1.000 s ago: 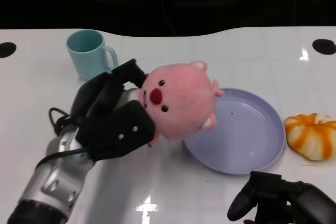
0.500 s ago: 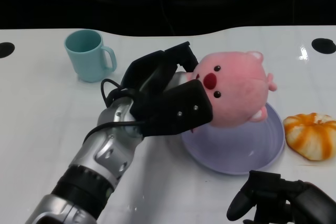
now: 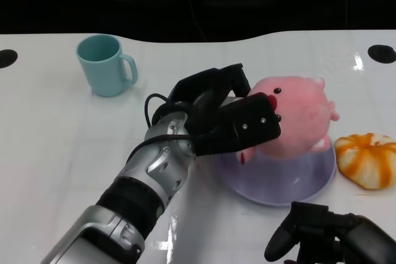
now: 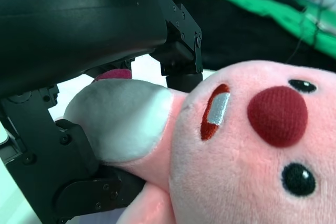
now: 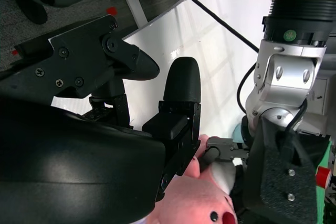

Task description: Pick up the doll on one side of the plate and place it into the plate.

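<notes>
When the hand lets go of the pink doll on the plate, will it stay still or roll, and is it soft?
The pink doll is probably soft and light: it looks plush, and the left hand holds it with fingers sunk into its side. Its rounded body may rock or roll a little on the purple plate, though the raised rim should likely stop it.

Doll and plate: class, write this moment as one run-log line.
left hand: holds doll | doll: over plate, contact unclear | right hand: idle, holds nothing | step: release pending
</notes>
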You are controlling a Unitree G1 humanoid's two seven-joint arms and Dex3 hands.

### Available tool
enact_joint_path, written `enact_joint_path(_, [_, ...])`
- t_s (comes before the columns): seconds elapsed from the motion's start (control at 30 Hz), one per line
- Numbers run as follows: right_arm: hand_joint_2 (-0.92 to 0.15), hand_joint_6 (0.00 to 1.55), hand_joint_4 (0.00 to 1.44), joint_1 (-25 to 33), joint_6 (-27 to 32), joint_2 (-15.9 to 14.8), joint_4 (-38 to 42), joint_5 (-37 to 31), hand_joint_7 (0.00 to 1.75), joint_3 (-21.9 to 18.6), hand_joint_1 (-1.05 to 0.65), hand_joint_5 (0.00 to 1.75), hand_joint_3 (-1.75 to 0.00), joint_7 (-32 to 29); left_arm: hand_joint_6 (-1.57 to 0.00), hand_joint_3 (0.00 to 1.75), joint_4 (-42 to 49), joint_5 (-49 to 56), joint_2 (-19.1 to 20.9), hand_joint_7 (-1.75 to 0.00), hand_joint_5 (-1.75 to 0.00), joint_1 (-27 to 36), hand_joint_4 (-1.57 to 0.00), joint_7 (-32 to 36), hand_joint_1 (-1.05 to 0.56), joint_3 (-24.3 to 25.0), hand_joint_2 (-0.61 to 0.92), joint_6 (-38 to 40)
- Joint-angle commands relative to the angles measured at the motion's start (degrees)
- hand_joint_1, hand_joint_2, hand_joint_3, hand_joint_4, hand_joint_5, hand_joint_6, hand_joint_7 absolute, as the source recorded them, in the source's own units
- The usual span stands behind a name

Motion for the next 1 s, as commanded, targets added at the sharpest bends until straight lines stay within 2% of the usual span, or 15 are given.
enact_joint_path(0.03, [-0.69, 0.54, 0.60, 0.30, 0.51, -0.28, -1.10, 0.22, 1.28, -0.01, -0.11, 1.66, -0.90, -0.23, -0.71, 0.55, 0.23, -1.58, 0.24, -0.57, -1.62, -2.57, -0.63, -5.29, -0.21, 0.09, 0.72, 1.26])
enact_joint_path(0.07, [-0.69, 0.54, 0.60, 0.30, 0.58, -0.25, -1.10, 0.33, 1.28, -0.07, -0.11, 1.65, -0.90, -0.21, -0.62, 0.34, 0.05, -1.64, 0.43, -0.32, -1.24, -2.54, -0.43, -6.33, -0.27, -0.18, 0.84, 1.54])
enact_joint_path(0.1, [-0.69, 0.54, 0.60, 0.32, 0.48, -0.30, -1.05, 0.30, 1.29, -0.15, -0.11, 1.65, -0.89, -0.19, -0.59, 0.26, -0.26, -1.07, 0.84, -0.23, -1.09, -2.31, -0.37, -6.96, -0.29, -0.96, 0.88, 1.46])
enact_joint_path(0.13, [-0.70, 0.54, 0.60, 0.34, 0.41, -0.36, -1.04, 0.23, 1.28, -0.19, -0.11, 1.65, -0.89, -0.19, -0.48, 0.22, -0.57, -0.45, 1.26, -0.11, -0.78, -2.09, -0.27, -7.37, -0.39, -1.73, 0.90, 1.27])
enact_joint_path(0.17, [-0.70, 0.54, 0.60, 0.37, 0.39, -0.41, -1.06, 0.19, 1.28, -0.23, -0.11, 1.65, -0.88, -0.18, -0.43, 0.21, -0.82, 0.01, 1.60, -0.06, -0.64, -1.93, -0.23, -7.65, -0.44, -2.39, 0.91, 1.10])
enact_joint_path(0.27, [-0.70, 0.54, 0.60, 0.46, 0.88, -0.41, -1.33, 0.45, 1.27, -0.44, -0.11, 1.64, -0.87, -0.12, -0.25, 0.22, -1.98, 0.50, 2.38, -0.01, -0.42, -1.38, -0.04, -9.41, -0.58, -3.65, 0.92, 0.96])
enact_joint_path(0.37, [-0.71, 0.54, 0.60, 0.66, -0.11, -0.47, -0.74, 0.57, 1.27, -0.67, -0.11, 1.64, -0.85, 0.09, -0.08, 0.27, -4.14, 0.68, 2.99, 0.00, -0.16, -0.41, 0.00, -10.89, -0.75, -4.29, 0.92, 0.90])
enact_joint_path(0.47, [-0.72, 0.54, 0.60, 0.66, -0.08, -0.51, -0.57, 0.73, 1.26, -0.87, -0.12, 1.63, -0.84, 0.25, -0.02, 0.32, -5.71, 1.17, 3.47, 0.00, -0.02, 0.09, 0.00, -11.80, -0.85, -4.95, 0.92, 1.23])
enact_joint_path(0.63, [-0.72, 0.55, 0.61, 0.44, -0.07, -0.53, -0.07, 1.12, 1.26, -1.32, -0.15, 1.64, -0.83, 0.47, 0.00, 0.39, -8.00, 2.09, 4.69, 0.00, 0.00, 0.62, 0.00, -12.48, -0.96, -6.05, 0.92, 1.31])
enact_joint_path(1.0, [-0.72, 0.56, 0.62, -0.15, -0.03, -0.70, 0.31, 1.66, 1.25, -2.04, -0.14, 1.64, -0.83, 0.81, -0.02, 0.41, -28.29, 0.07, 11.02, -0.01, -0.02, 10.42, -0.03, -16.85, -0.95, -3.51, 0.92, 1.59])
